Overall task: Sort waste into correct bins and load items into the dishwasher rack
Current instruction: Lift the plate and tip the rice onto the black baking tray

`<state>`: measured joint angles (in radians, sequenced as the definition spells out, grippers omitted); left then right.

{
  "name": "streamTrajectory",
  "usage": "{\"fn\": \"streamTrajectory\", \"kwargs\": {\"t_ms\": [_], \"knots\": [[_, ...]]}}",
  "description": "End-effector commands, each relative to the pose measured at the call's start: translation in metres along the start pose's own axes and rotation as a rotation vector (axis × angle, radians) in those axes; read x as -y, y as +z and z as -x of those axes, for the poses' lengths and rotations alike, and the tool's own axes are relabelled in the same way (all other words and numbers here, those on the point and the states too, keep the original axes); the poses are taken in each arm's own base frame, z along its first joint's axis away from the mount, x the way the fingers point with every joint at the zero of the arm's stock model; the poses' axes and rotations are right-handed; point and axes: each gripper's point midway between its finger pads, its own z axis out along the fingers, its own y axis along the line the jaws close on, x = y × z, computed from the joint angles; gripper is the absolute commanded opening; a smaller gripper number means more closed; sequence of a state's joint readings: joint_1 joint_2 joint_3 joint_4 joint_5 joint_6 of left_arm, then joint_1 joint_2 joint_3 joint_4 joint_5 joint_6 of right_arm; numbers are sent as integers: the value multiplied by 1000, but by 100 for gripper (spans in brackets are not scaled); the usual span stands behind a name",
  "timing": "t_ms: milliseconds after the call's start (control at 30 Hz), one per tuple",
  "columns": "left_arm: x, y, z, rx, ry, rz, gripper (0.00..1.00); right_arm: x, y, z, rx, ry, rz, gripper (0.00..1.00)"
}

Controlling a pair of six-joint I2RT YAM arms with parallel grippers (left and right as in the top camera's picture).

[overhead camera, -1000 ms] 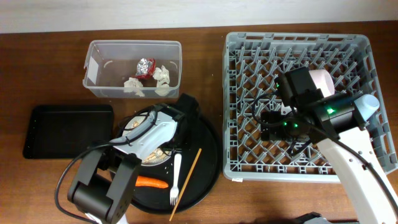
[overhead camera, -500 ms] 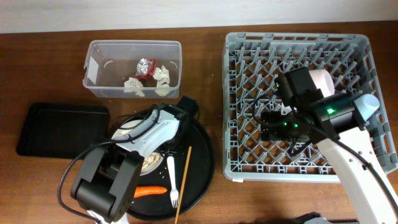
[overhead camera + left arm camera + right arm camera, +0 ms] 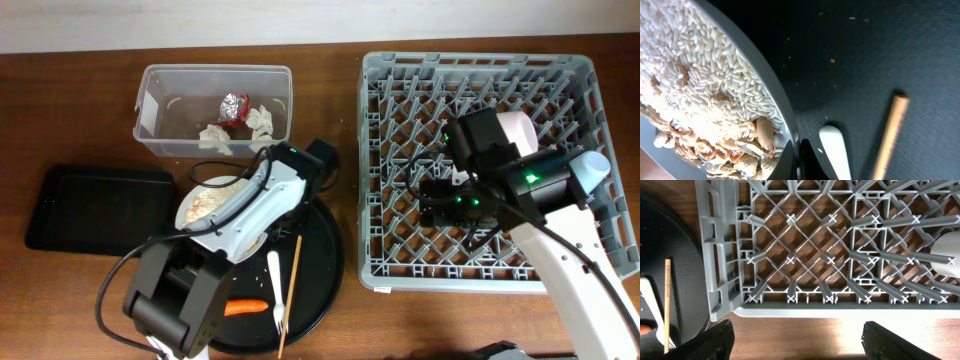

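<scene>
Plate: the white plate (image 3: 181, 213) sits left of the tabletop's (image 3: 60, 100) middle. It overhangs the far-left edge of the round black tray (image 3: 322, 270), on the side toward both bins.
Load on plate: pale rice scraps (image 3: 705, 65) and some brownish pieces (image 3: 715, 145) cover it. I judge this is why it is carried toward a bin first and not to the rack.
Left claw: the left gripper (image 3: 801, 161) is clenched at the plate's near-right rim. A grip on the thin edge leaves the food untouched and allows the plate to be tipped.
Nearest bin: the shallow black tray (image 3: 100, 205) lies near the left edge of the tabletop, just beside the plate. It looks empty and is probably meant for food.
Other bin: the clear tub (image 3: 145, 110) stands near the far edge. It already holds the paper napkins (image 3: 215, 137) and the foil wrapper (image 3: 235, 105).
Waiting on round tray: the carrot (image 3: 245, 308), fork (image 3: 273, 295) and chopstick (image 3: 290, 290) lie in its near half.
Rack: the grey rack (image 3: 480, 278) fills the right side of the tabletop. A pink bowl (image 3: 518, 128) and a blue cup (image 3: 592, 165) are at its right side.
Right claw: the right gripper (image 3: 805, 341) is released, with the jaws wide and nothing between them. It hangs over the rack's near-left corner, clear of the left arm.
Risk: tilting too early may spill rice on the tabletop.
</scene>
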<state>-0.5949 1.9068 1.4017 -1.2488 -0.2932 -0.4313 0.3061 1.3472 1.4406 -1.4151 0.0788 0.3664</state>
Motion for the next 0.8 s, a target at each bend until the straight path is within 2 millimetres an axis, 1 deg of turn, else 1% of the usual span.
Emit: {"fn": "streamTrajectory", "kwargs": {"t_ms": [0,100,133,200,300,333,367,433,500,567,767], "knots": [[-4,-13,5,22,13,41,0,3,-1,2,6,15,-8,86],[-12,-24,7,25,-1,39,0,3,-1,1,5,15,-9,86],[-19,-29,10,38,-18,39,0,3,-2,1,3,14,-10,86],[-37,-36,11,58,-62,43,0,4,-1,-1,-3,14,-12,86],[-76,-43,13,71,-182,22,0,4,-1,-3,-11,13,-15,86],[-91,-42,13,69,-231,18,0,5,-1,-3,-13,13,-17,86],[-97,-40,14,63,-252,15,0,5,-1,-4,-15,13,-17,86],[-107,-33,19,53,-258,-55,0,5,-1,-4,-16,13,-17,86],[-127,-25,23,49,-319,-75,0,5,-2,-5,-20,13,-19,86],[-140,-18,29,58,-339,-138,0,5,-2,-5,-20,13,-19,86],[-168,-5,38,88,-388,-293,0,5,-2,-5,-22,12,-19,86]]}}
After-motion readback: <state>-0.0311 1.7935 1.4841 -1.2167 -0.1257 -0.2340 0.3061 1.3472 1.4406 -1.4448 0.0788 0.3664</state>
